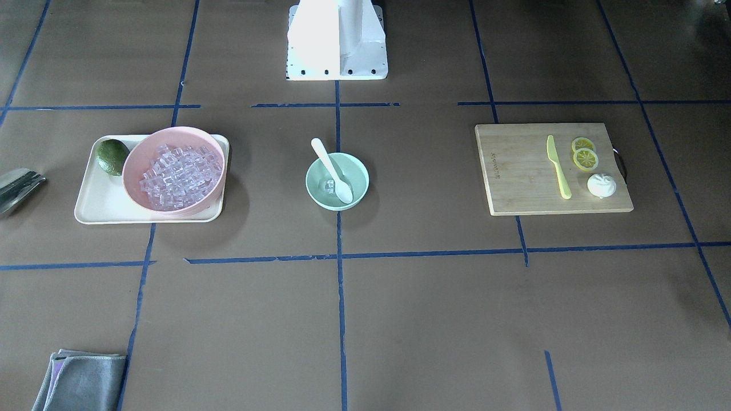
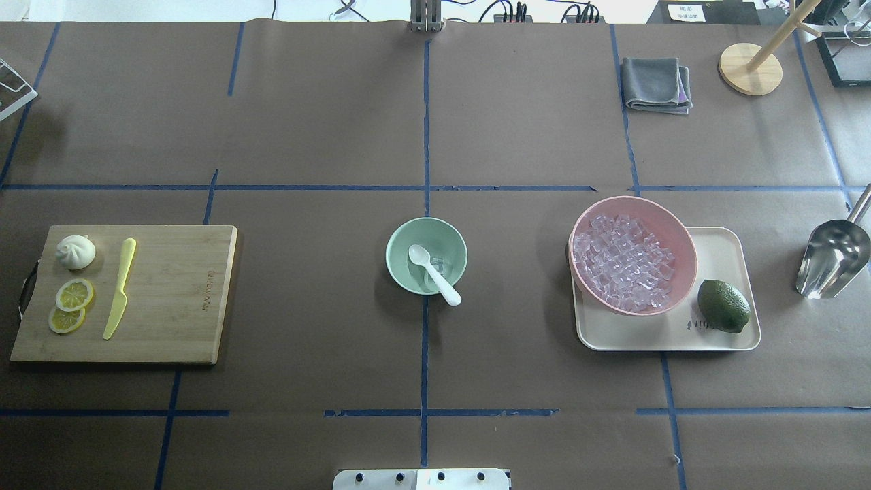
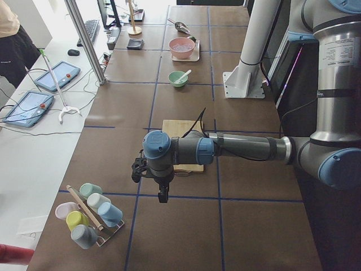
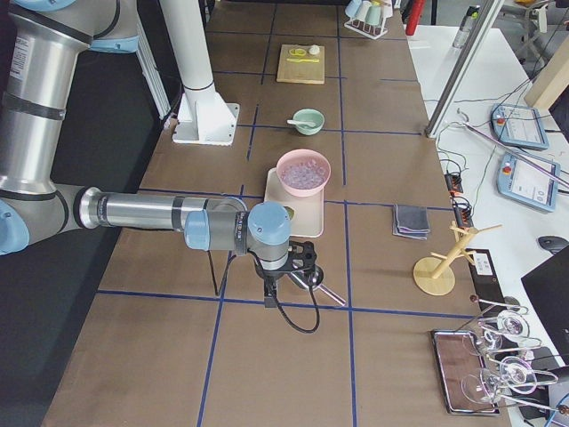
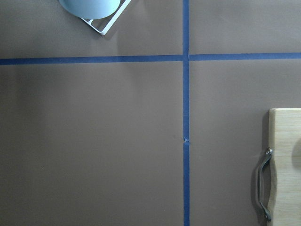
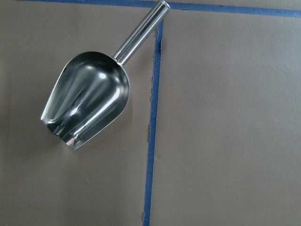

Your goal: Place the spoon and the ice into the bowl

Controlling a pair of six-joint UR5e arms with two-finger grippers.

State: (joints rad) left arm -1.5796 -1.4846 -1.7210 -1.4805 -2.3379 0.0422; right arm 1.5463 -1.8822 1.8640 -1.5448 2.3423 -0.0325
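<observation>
The scoop [image 6: 87,96] is shiny polished metal, the cutting board [image 2: 170,292] is matt wood, and the spoon [image 2: 435,273] looks like smooth white plastic.

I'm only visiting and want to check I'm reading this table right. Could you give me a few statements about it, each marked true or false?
1. The white spoon rests in the mint-green bowl. True.
2. That bowl holds no ice. False: one clear ice cube lies by the spoon's scoop.
3. The yellow-green knife lies on the cutting board. True.
4. The pink bowl stands on the cutting board. False: it stands on the cream tray, beside a green fruit.
5. The metal scoop lies in the pink bowl. False: it lies on the table, beside the tray.
</observation>
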